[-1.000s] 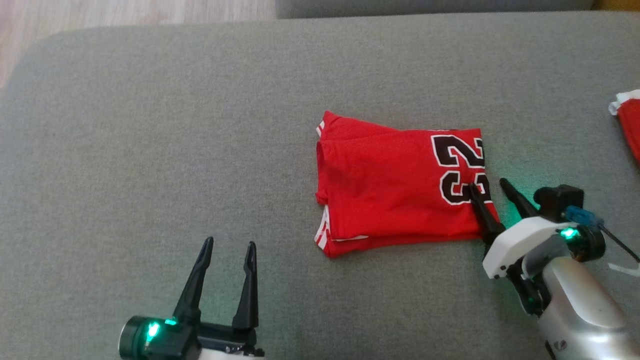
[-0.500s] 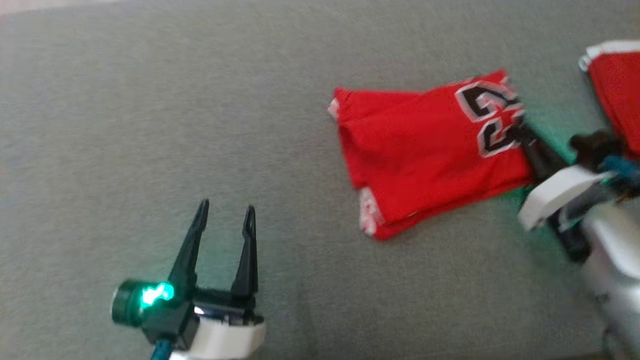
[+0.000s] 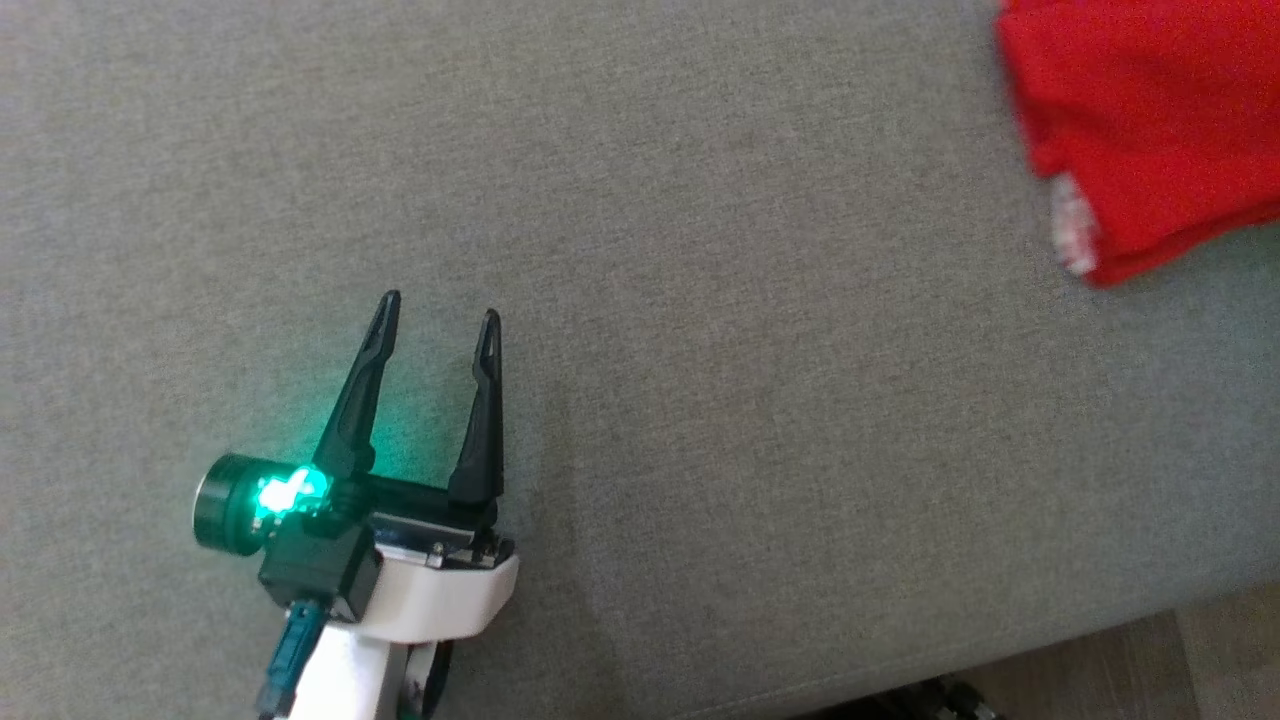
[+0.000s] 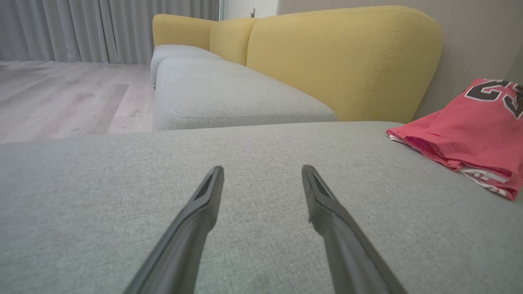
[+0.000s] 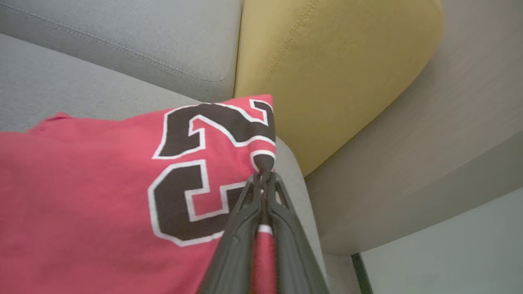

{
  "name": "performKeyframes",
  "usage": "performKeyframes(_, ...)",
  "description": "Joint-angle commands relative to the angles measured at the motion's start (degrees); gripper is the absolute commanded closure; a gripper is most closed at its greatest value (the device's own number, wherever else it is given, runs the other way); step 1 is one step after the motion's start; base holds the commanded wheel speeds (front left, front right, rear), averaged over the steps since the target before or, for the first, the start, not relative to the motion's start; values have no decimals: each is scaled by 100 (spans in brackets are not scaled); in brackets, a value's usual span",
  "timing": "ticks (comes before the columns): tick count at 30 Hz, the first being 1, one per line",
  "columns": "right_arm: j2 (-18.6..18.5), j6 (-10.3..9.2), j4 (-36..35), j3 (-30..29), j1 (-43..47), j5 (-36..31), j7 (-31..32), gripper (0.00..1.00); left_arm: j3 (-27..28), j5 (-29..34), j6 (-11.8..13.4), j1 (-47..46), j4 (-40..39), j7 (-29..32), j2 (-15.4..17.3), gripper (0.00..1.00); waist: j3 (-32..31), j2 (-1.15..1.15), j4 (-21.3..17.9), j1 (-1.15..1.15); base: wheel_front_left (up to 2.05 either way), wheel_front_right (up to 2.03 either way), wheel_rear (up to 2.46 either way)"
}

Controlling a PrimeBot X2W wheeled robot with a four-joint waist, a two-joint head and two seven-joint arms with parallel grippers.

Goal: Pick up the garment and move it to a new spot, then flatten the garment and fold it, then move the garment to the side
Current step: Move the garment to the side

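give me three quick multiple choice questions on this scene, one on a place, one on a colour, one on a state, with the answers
1. Where does the jersey lie in the head view?
A. upper right
B. lower left
C. centre

2. What colour is the backrest in the left wrist view?
A. blue
B. yellow
C. white

3. How is the right gripper?
A. wide open
B. shut on nothing
C. shut on the jersey's edge

Answers:
1 A, the red cloth sits in that view's top right corner.
2 B, it rises yellow behind the grey cushion.
3 C, the right wrist view shows its jaws pinched together on the numbered corner.
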Motion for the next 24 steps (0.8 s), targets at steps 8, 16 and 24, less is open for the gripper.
performKeyframes(8,-701,36,-556,-1171,359,-354,517,0,115,46,-24,-154,-105,-28,-13,0,132,0,88,-1,0,0,0)
performKeyframes(16,344,36,-1224,-1660,1143,-907,756,0,77,-87,43,-73,-28,-28,-13,0,-338,0,401,-1,0,0,0)
performKeyframes(24,2080,36,-1397,-856,2111,-776,225,0,66,-506,150,329,93,-28,-13,0,-1266,0,795,-1,0,0,0)
